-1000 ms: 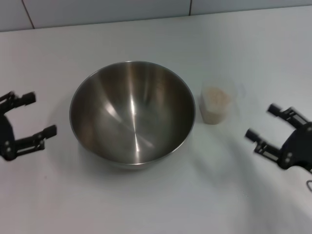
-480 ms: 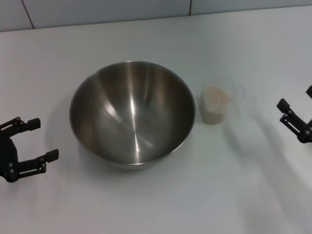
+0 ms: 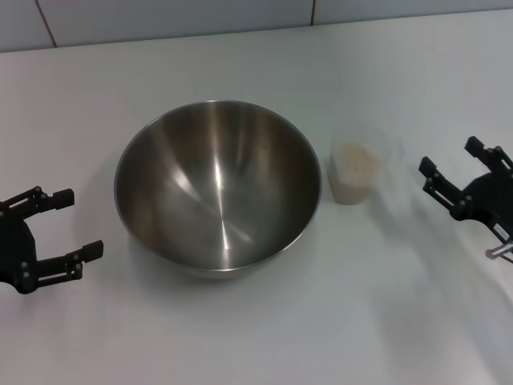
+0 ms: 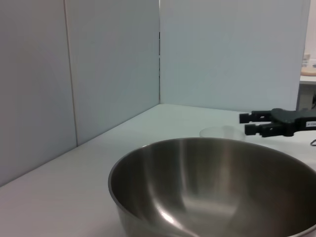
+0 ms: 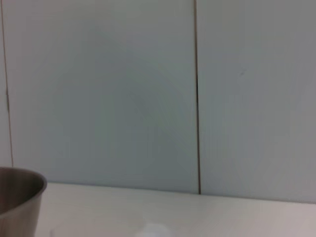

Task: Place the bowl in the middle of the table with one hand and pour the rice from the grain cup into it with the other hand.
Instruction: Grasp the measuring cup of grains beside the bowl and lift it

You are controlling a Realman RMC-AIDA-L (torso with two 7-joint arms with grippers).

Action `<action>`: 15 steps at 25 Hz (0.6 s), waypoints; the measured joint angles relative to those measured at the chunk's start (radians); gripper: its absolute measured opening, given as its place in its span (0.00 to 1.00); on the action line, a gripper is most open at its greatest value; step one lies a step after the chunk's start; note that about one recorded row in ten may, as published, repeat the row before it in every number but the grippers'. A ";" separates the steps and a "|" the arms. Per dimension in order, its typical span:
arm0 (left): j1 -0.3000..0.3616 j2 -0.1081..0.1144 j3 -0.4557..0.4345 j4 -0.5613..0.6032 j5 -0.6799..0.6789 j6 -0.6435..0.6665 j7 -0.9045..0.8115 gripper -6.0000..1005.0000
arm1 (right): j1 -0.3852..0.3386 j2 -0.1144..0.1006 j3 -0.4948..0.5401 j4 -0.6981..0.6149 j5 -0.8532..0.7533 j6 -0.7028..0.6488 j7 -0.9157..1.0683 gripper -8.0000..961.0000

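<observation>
You are seeing the grain cup (image 3: 354,172) standing on the surface (image 3: 264,329) between the bowl (image 3: 217,186) and the right gripper (image 3: 453,165), jaws spread, while the left gripper (image 3: 80,223) is hovering open-jawed beside the bowl.

A plain white surface (image 3: 240,337) fills nearly the whole head view, smooth and matte, lit evenly with only soft shadows. Along its far edge, at twelve o'clock, stands a pale grey-blue panelled wall (image 3: 176,16) split by thin dark vertical seams, one toward eleven o'clock and one toward one o'clock. In the left wrist view two such walls (image 4: 222,49) meet at a corner seam, with the surface running up to their base.
</observation>
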State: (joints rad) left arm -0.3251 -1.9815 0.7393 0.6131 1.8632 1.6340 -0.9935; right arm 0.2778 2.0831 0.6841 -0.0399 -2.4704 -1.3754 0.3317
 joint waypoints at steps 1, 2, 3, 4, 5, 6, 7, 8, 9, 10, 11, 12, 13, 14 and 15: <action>0.000 0.000 0.000 0.000 0.000 0.000 0.000 0.86 | 0.007 0.000 -0.002 0.004 -0.002 0.016 0.000 0.84; -0.002 0.000 0.000 0.002 0.002 0.001 -0.002 0.86 | 0.014 0.000 -0.003 0.006 -0.004 0.030 0.000 0.84; -0.002 0.000 0.000 0.002 0.002 0.001 -0.002 0.86 | 0.022 0.000 -0.004 0.008 -0.005 0.044 0.000 0.84; -0.002 0.000 0.000 0.002 0.002 0.001 -0.002 0.86 | 0.034 0.000 -0.013 0.017 -0.006 0.078 0.000 0.84; -0.002 0.000 0.000 0.002 0.002 0.001 -0.002 0.86 | 0.034 0.000 -0.013 0.017 -0.006 0.078 0.000 0.84; -0.002 -0.001 0.000 0.003 0.003 0.004 -0.003 0.86 | 0.038 0.000 -0.018 0.022 -0.007 0.094 0.000 0.84; -0.002 -0.001 0.000 0.003 0.003 0.004 -0.003 0.86 | 0.041 0.000 -0.025 0.030 -0.008 0.109 0.000 0.84; -0.004 -0.002 0.000 0.005 0.004 0.006 -0.011 0.86 | 0.043 0.000 -0.032 0.036 -0.008 0.122 0.000 0.84; -0.004 -0.002 0.000 0.005 0.004 0.006 -0.011 0.86 | 0.046 0.000 -0.039 0.040 -0.009 0.131 0.000 0.84; -0.004 -0.002 0.000 0.005 0.004 0.006 -0.011 0.86 | 0.048 0.000 -0.043 0.042 -0.009 0.136 0.000 0.84; -0.005 -0.002 0.000 0.006 0.005 0.006 -0.016 0.86 | 0.050 0.000 -0.048 0.042 -0.009 0.140 0.000 0.83; -0.005 -0.002 0.000 0.006 0.005 0.006 -0.016 0.86 | 0.052 0.000 -0.048 0.043 -0.009 0.141 0.000 0.83; -0.006 -0.002 0.000 0.006 0.007 0.006 -0.017 0.86 | 0.053 0.001 -0.047 0.045 -0.008 0.141 0.000 0.83; -0.006 -0.002 0.000 0.006 0.007 0.006 -0.017 0.86 | 0.053 0.001 -0.045 0.048 -0.006 0.142 0.000 0.83; -0.006 -0.002 0.000 0.006 0.007 0.006 -0.017 0.86 | 0.054 0.001 -0.042 0.051 -0.005 0.142 0.000 0.83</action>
State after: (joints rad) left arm -0.3309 -1.9835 0.7394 0.6196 1.8699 1.6399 -1.0109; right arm 0.3317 2.0840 0.6422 0.0109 -2.4751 -1.2333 0.3313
